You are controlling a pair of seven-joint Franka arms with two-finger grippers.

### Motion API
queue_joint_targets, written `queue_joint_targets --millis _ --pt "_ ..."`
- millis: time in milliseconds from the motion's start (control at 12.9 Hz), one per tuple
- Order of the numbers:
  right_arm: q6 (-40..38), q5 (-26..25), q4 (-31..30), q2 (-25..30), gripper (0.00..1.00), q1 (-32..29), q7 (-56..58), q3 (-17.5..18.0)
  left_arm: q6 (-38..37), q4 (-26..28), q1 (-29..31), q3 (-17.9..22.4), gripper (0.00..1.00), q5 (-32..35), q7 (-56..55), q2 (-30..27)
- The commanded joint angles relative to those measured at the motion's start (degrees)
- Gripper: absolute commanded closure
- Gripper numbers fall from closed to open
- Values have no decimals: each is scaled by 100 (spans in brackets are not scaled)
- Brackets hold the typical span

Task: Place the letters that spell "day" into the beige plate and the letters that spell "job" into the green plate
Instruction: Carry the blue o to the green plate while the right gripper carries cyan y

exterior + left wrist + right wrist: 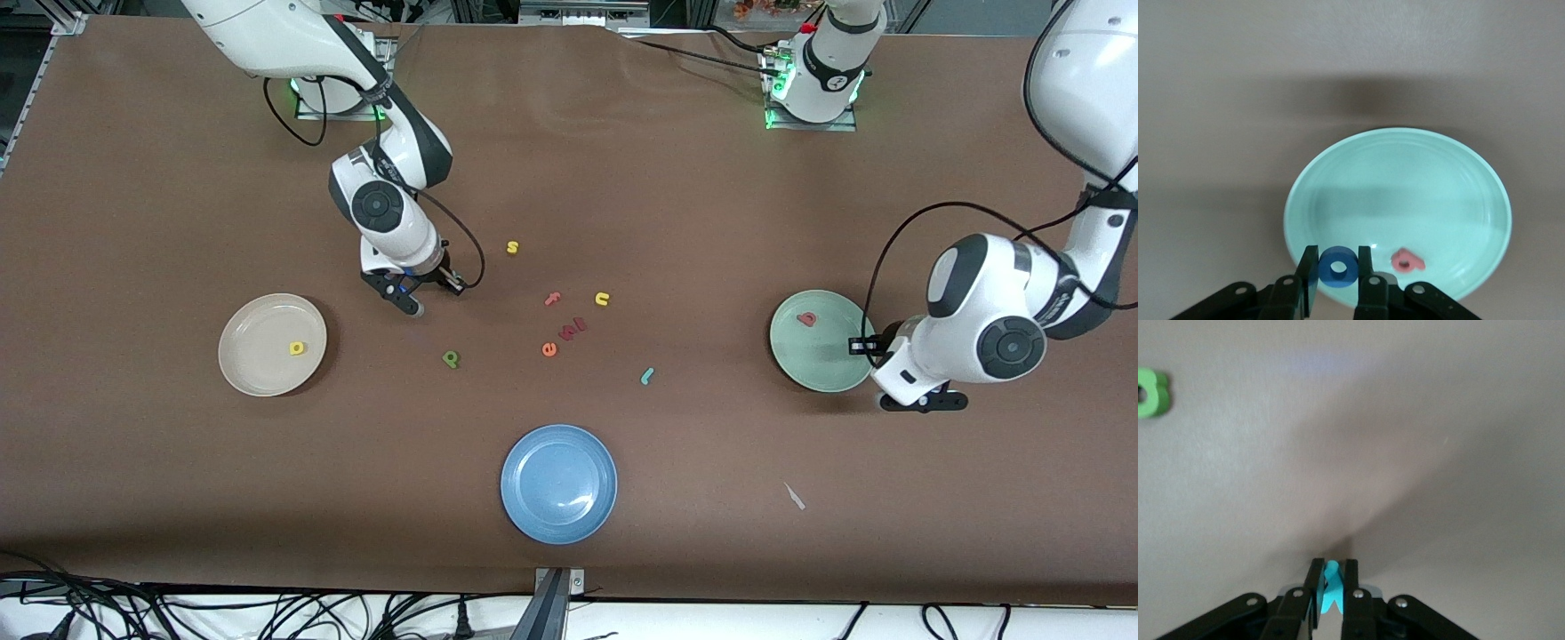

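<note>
My left gripper (1336,257) is shut on the blue ring "o" (1348,275) just over the rim of the green plate (1405,193). The pink-red "b" (1407,261) lies in that plate. My right gripper (1331,570) is shut on the teal "y" (1331,590), low over bare table. In the front view the right gripper (416,307) hangs beside the beige plate (233,356), which holds the yellow letter (297,348). The green stemmed letter (451,358) and the teal "j" (647,376) lie loose on the table. The left gripper (925,402) is at the green plate's (822,364) edge.
A blue plate (558,483) sits nearest the front camera, mid-table. A yellow "s" (512,247), a yellow "u" (602,299), a pink "f" (552,299), an orange "e" (548,349) and more reddish letters (573,329) are scattered in the middle. A white scrap (794,496) lies beside the blue plate.
</note>
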State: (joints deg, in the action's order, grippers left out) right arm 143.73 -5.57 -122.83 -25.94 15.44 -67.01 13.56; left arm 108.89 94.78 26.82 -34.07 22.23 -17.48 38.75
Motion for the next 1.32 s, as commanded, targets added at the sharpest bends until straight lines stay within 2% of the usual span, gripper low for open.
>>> queue_joint_targets --millis 0,155,310,388,542,620,698,775,852,930,1008,1085,1240 --pt "-704 -94 250 256 100 39 800 -344 438 258 78 -21 94 -26 69 107" --pt "-1117 -94 417 405 100 39 1538 -660 1008 627 131 14 93 -17 69 115" --pt "-1740 -94 742 450 100 39 2591 -1125 1502 936 122 163 93 114 52 115" --pt "-2004 -85 917 424 100 21 3171 -1362 1521 963 139 173 92 289 51 107" --pt "-2060 -85 981 371 100 -84 4261 -1758 1521 1016 148 181 90 317 43 115" --pt "-2025 -85 998 301 100 -198 4771 -1908 1521 1016 148 199 81 317 43 115" --pt "-1946 -85 1077 196 100 -373 5159 -1945 1521 1016 148 199 34 317 25 107" --pt "-1928 -85 1260 -31 100 -566 5476 -1936 1513 1007 157 199 0 317 -36 98" --pt "-1928 -67 1445 -225 100 -725 5810 -1936 1469 1007 148 190 0 309 -45 63" --pt "-1928 -32 1629 -357 91 -813 6083 -1936 1416 1007 140 173 0 256 -71 -24" --pt "-1945 -6 1770 -420 40 -840 6164 -1936 1233 938 140 129 0 230 -115 -121" --pt "-2006 -6 1833 -412 0 -840 6173 -1936 1040 893 96 42 0 221 -281 -252" --pt "-2120 3 1868 -333 0 -770 6174 -1875 732 814 96 -300 0 221 -816 -385"
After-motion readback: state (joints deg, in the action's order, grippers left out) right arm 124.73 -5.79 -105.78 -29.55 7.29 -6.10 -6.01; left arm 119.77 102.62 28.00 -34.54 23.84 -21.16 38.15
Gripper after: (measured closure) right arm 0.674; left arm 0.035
